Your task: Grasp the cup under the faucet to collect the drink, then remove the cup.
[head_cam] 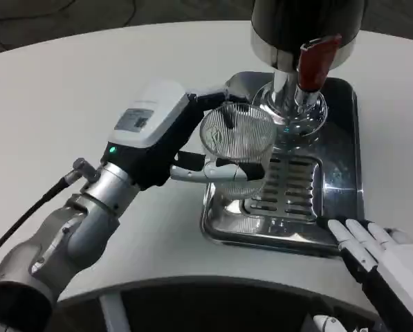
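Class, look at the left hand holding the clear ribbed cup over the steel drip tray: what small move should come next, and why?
Probably carry the clear ribbed cup a little further right, under the spout. The left hand grips it above the steel drip tray, but it sits left of the chrome faucet with the red lever, so a pour might miss.

We see an evenly bright scene lit from overhead. The round white table (75,83) looks slightly washed out, with only soft shadows. Glare streaks the shiny steel drip tray (344,180) and the polished chrome dispenser base (289,104), which mirror their surroundings. The ribbed clear plastic cup (237,149) stays sharp; the frame's corners fall dark and a little soft.
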Action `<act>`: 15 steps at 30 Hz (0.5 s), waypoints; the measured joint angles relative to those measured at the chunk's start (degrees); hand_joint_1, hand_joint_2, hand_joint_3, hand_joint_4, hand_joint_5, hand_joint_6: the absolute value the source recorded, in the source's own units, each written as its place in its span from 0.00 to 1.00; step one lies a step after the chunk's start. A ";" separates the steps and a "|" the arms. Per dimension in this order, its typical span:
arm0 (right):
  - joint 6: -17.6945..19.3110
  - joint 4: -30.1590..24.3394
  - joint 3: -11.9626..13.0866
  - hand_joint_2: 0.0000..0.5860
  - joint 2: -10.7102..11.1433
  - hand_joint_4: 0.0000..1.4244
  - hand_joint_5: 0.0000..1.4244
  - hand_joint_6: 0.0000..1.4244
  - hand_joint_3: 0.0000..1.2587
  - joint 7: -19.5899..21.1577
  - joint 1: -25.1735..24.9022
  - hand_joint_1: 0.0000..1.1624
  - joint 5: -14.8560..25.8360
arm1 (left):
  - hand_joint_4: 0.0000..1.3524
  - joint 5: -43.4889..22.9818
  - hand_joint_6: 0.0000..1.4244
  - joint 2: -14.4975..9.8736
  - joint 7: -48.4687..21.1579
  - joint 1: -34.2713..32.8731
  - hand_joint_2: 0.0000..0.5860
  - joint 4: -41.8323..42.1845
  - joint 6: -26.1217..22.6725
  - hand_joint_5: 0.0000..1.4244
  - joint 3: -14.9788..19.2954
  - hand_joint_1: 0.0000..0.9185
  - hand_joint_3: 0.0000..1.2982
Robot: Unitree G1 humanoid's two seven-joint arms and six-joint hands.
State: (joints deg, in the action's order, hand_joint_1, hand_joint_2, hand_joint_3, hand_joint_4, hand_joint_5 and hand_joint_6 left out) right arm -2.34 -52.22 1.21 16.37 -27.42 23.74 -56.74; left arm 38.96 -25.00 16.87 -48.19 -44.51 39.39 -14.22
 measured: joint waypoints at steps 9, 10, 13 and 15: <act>0.54 -0.39 -0.50 0.71 -0.30 0.00 0.00 0.00 0.02 0.04 1.14 0.18 0.00 | 0.90 0.26 1.00 1.64 1.51 -3.20 0.29 -3.75 -0.51 1.00 -2.65 0.44 0.82; 0.54 -0.46 -0.48 0.71 -0.35 0.00 0.00 0.00 0.02 0.06 1.44 0.18 0.00 | 0.90 0.27 1.00 1.81 1.60 -3.43 0.29 -4.22 -0.54 1.00 -2.85 0.44 0.82; 0.58 -0.86 -0.44 0.71 -0.39 0.00 0.00 0.00 0.02 0.20 2.13 0.18 0.05 | 0.90 0.30 1.00 2.50 1.89 -4.09 0.29 -5.22 -0.73 1.00 -3.84 0.44 0.82; 0.67 -1.22 -0.43 0.71 -0.39 0.00 0.00 0.00 0.02 0.25 2.24 0.18 0.28 | 0.90 0.37 1.00 2.88 2.12 -4.26 0.29 -5.60 -0.74 1.00 -4.51 0.44 0.82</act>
State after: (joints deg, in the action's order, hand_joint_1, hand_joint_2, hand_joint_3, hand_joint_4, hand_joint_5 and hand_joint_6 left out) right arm -1.67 -53.44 0.78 15.98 -27.16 25.98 -56.46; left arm 39.33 -22.12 18.99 -52.45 -50.12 38.65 -18.73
